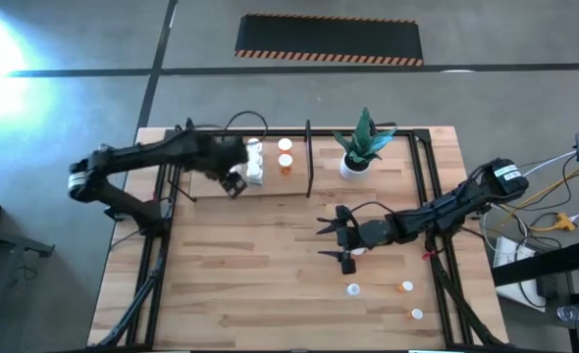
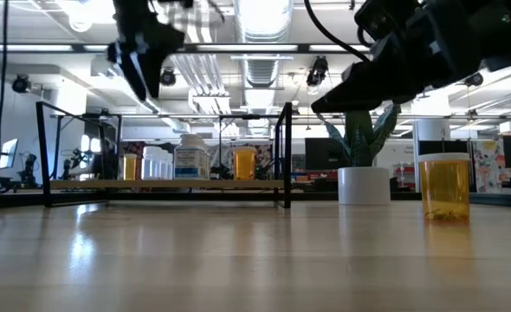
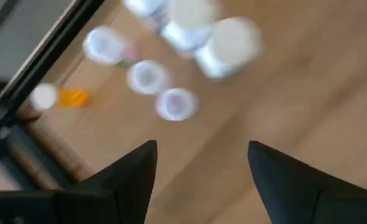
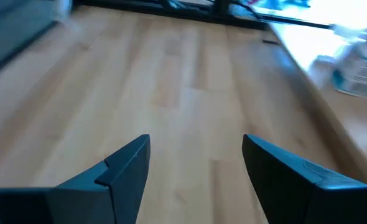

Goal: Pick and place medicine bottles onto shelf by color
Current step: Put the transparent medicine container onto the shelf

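The shelf, a light-wood board in a black tube frame with an upright divider bar, lies at the table's far side. Several white bottles and three orange bottles stand on it left of the divider. My left gripper hovers open and empty just near-left of the white bottles. My right gripper is open and empty above the table's middle right. Three loose bottles stand on the table near the front right: one white, one orange, and another.
A white pot with a green plant stands on the table right of the shelf. Black frame tubes run down the table's right and left sides. In the low view an orange bottle stands close to the camera.
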Available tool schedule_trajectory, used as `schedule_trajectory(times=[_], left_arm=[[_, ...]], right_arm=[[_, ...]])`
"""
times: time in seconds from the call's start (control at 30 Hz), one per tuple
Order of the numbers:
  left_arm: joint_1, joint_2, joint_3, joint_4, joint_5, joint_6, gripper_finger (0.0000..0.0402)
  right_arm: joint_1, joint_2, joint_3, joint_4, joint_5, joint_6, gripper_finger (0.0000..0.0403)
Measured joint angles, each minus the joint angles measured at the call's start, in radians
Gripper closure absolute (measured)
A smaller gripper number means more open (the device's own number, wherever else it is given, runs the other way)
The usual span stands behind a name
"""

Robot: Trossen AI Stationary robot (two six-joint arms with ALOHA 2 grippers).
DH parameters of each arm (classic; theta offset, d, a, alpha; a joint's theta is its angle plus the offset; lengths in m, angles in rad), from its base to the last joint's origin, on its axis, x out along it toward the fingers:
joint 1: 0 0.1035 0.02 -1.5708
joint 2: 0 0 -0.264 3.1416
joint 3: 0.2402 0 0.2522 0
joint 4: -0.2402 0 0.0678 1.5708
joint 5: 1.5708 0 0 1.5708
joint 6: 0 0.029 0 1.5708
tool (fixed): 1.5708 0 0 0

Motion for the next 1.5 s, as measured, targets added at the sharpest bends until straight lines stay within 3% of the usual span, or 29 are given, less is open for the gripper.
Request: schedule_trajectory(times=[0.17,0.27,0.37,0.53,0.67,0.8,0.93,1.07,1.2,1.5], left_arm=[[-0.278,-0.109,-0.103,0.184,-0.024,-0.018,0.0166],[-0.469,-0.129,-0.207,0.462,-0.082,0.029,0.0166],[-0.622,-0.097,-0.322,0.839,-0.104,0.176,0.0166],[-0.72,0.078,-0.459,1.516,-0.102,0.38,0.0166],[-0.716,0.262,-0.449,1.786,-0.048,0.449,0.0166],[-0.693,0.441,-0.372,1.9,-0.019,0.501,0.0166],[-0.664,0.613,-0.246,1.948,-0.004,0.502,0.0166],[-0.623,0.765,-0.087,1.95,0.074,0.475,0.0166],[-0.586,0.888,0.068,1.952,0.183,0.418,0.0166],[-0.561,1.008,0.214,1.846,0.218,0.367,0.0166]], right_arm=[[0.082,-0.025,-0.001,-0.121,0.235,0.027,0.0158],[0.135,-0.076,-0.001,-0.229,0.262,0.088,0.0158],[0.197,-0.151,-0.001,-0.364,0.262,0.166,0.0158],[0.297,-0.306,-0.001,-0.597,0.266,0.328,0.0158],[0.356,-0.408,-0.001,-0.716,0.268,0.42,0.0158],[0.39,-0.489,-0.001,-0.79,0.283,0.465,0.0158],[0.4,-0.553,-0.001,-0.919,0.433,0.544,0.0158],[0.4,-0.591,-0.001,-0.991,0.562,0.605,0.0158],[0.4,-0.599,-0.001,-0.971,0.581,0.601,0.0158],[0.4,-0.561,-0.001,-0.954,0.579,0.597,0.0158]])
